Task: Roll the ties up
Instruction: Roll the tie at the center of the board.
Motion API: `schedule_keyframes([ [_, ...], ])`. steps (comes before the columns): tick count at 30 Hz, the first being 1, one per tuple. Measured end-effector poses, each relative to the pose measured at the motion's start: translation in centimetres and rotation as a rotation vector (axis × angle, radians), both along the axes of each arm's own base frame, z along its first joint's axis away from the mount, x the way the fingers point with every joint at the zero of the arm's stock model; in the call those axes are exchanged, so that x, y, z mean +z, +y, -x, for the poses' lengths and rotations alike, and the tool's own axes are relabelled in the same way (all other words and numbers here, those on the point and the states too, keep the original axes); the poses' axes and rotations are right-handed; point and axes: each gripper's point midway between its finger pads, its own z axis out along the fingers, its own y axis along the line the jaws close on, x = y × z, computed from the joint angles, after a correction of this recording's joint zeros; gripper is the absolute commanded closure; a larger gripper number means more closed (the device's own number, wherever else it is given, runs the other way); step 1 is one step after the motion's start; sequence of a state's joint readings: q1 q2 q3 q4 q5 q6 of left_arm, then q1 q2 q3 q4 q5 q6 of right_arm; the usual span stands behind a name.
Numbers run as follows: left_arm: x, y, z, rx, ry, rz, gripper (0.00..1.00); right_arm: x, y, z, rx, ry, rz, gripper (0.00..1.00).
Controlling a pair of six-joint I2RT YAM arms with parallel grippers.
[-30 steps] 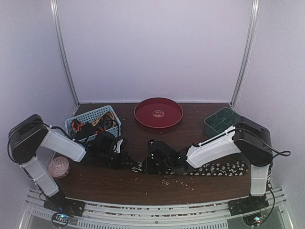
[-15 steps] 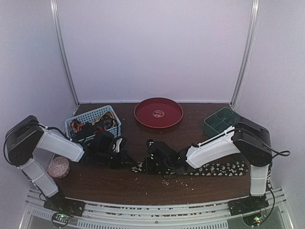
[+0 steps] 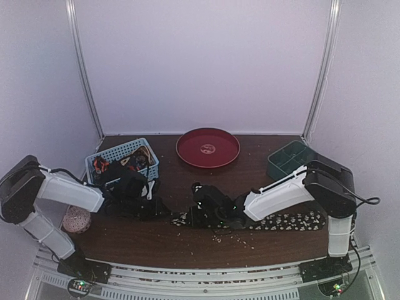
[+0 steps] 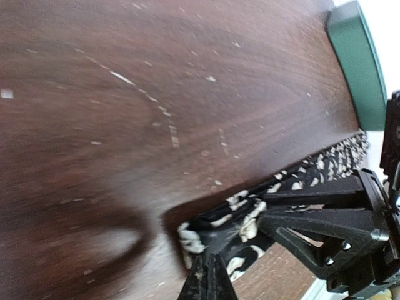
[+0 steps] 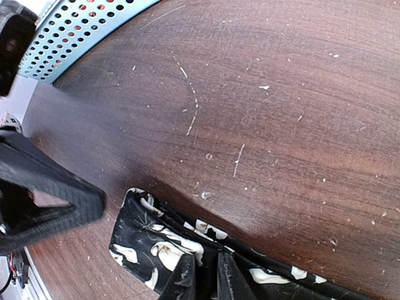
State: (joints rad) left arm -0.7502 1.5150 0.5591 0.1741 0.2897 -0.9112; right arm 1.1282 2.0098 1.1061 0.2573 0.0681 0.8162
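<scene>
Right gripper (image 5: pixel 206 270) pinching the dark fabric necktie with pale speckles (image 5: pixel 150 240), left gripper (image 4: pixel 209 259) closed near the same end.
From my seat, the right gripper's jaws are clamped on the cloth a little back from its folded end. That end lies flat on the scratched brown wooden table (image 5: pixel 281 125) just ahead of the fingertips, and the rest trails behind under the arm. The left gripper's tip is just short of that end, with a gap between them. A pale blue perforated plastic basket (image 5: pixel 81 31) sits well beyond the right fingertips.
</scene>
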Motion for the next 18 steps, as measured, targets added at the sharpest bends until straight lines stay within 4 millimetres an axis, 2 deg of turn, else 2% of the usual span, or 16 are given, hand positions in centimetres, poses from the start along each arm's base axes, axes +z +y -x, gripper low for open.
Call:
schedule_keyframes([
  [3, 0.1, 1.1, -0.4, 0.037, -0.019, -0.05, 1.0, 0.0, 0.0, 0.0, 0.001, -0.001, 0.001, 0.86],
  [8, -1.4, 2.2, -0.2, 0.059, 0.001, -0.121, 1.0, 0.0, 0.0, 0.0, 0.002, -0.001, 0.001, 0.87],
  [11, -2.6, 2.2, 0.0, 0.052, 0.025, -0.138, 1.0, 0.0, 0.0, 0.0, 0.001, -0.001, 0.001, 0.87],
  [18, -2.5, 0.8, 0.0, 0.015, 0.024, -0.082, 1.0, -0.1, -0.1, -0.1, -0.003, -0.005, 0.002, 0.87],
])
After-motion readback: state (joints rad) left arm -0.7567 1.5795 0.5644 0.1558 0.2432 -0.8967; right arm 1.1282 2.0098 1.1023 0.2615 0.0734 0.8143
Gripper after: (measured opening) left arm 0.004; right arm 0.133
